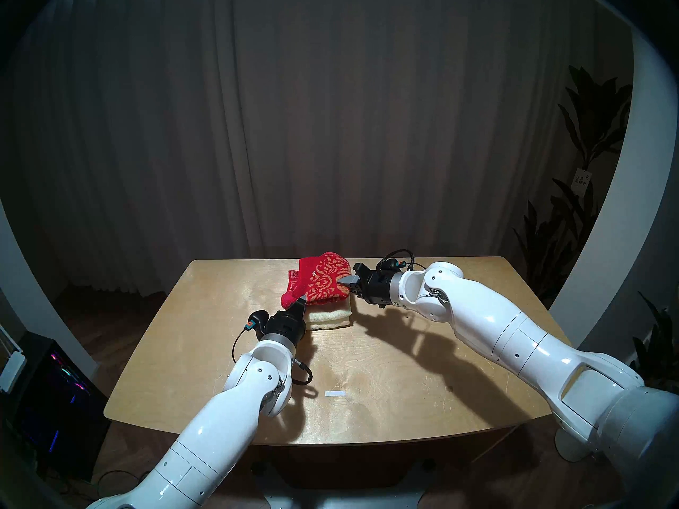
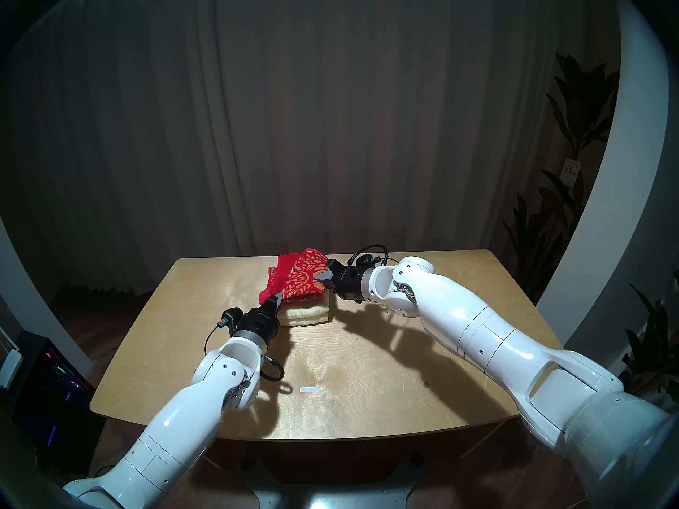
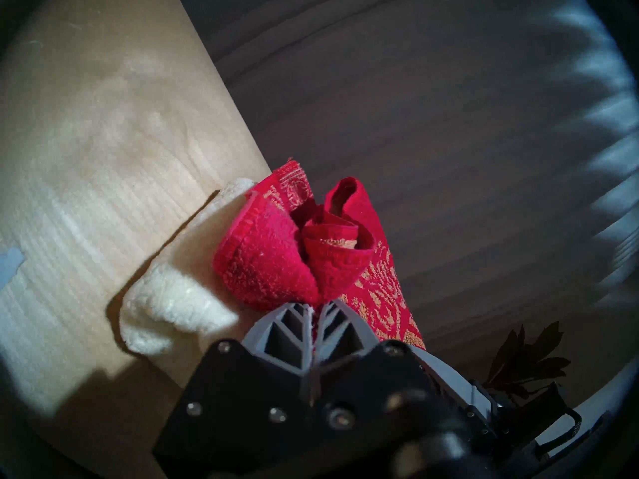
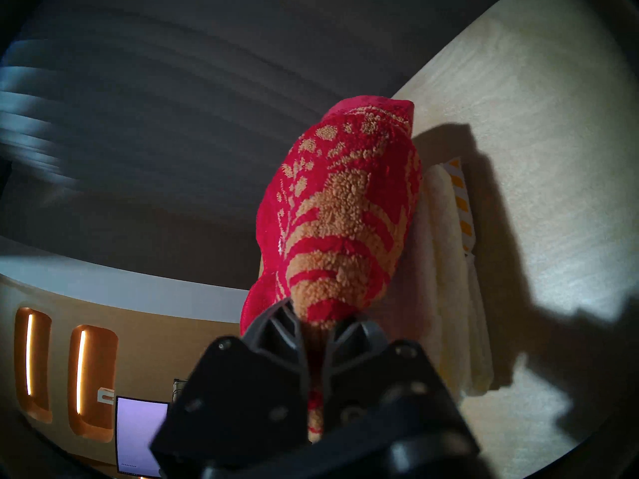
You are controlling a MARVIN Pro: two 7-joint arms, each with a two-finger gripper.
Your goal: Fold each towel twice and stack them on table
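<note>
The folded cream towel (image 1: 329,319) (image 2: 305,315) (image 3: 166,305) (image 4: 449,260) lies on the plywood table (image 1: 367,368) (image 2: 367,368) near its far middle. A bunched red towel (image 1: 323,282) (image 2: 299,278) (image 3: 273,260) (image 4: 345,208) with gold floral pattern hangs just above it, held at both ends. My left gripper (image 1: 301,300) (image 2: 278,296) (image 3: 315,310) is shut on its near left corner. My right gripper (image 1: 347,280) (image 2: 321,277) (image 4: 314,324) is shut on its right end. Whether the red towel rests on the cream one I cannot tell.
A small white tape strip (image 1: 335,393) (image 2: 309,389) lies on the near middle of the table. A dark computer case (image 1: 55,398) with coloured lights stands on the floor at the left. Leafy plants (image 1: 588,166) stand at the right. Dark curtains hang behind.
</note>
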